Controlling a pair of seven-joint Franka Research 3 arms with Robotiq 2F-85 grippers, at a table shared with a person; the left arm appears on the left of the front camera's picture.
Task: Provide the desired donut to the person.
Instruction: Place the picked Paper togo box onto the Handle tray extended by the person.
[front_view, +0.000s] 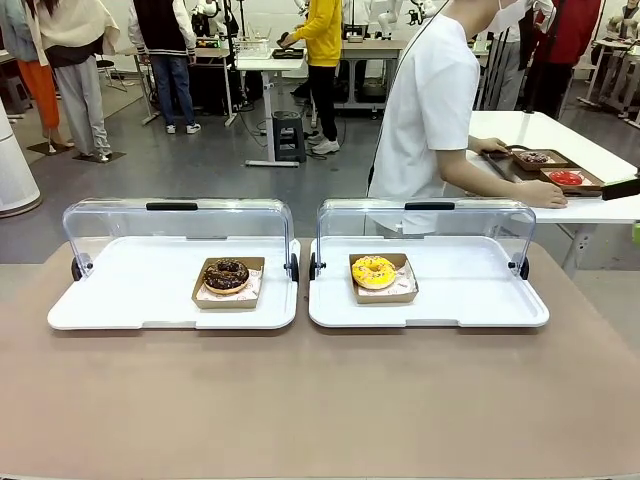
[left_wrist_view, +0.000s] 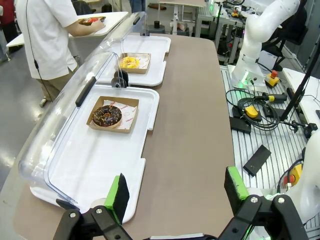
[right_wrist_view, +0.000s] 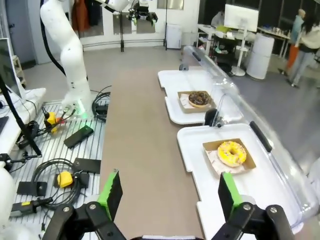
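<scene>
Right wrist view: ahead of the right gripper (right_wrist_view: 167, 195), its jaws wide apart and empty, the yellow donut (right_wrist_view: 232, 153) looks soft, light and crushable, so gripping its stiffer cardboard tray (right_wrist_view: 212, 146) by the rim seems safest.

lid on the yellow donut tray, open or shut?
Open. The clear lid is swung back and stands along the far edge of the white tray, leaving the yellow donut in its cardboard box uncovered.
</scene>
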